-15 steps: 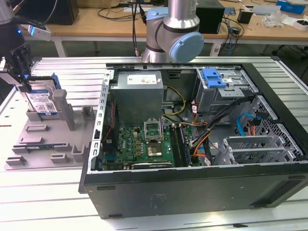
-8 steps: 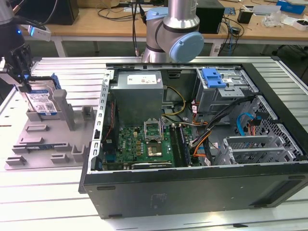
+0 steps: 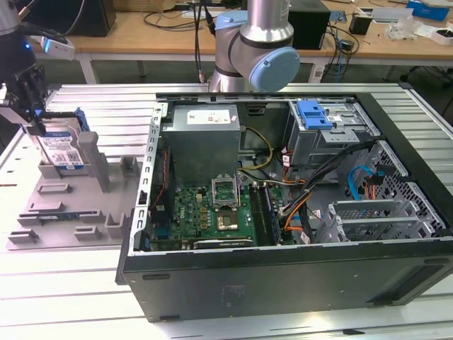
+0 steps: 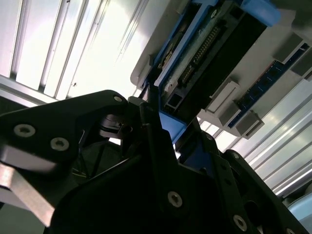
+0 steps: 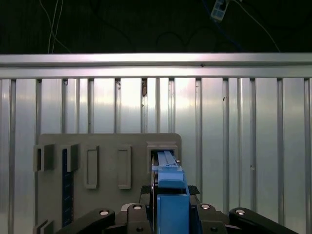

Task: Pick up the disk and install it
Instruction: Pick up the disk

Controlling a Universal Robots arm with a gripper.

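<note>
The black gripper clamps the top edge of the flat silver, blue-framed disk, which stands upright in the grey plastic holder. Risk: a tilted lift may jam the disk in its slot.

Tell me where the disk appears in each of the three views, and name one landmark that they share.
Exterior view: the disk stands upright in the grey holder at the exterior view's left, under the claw.
First wrist view: the disk shows its blue frame edge, reaching from the claw into the holder's slot.
Second wrist view: the disk shows its connector edge, just beyond the claw.
Shared landmark: the grey holder.
</note>
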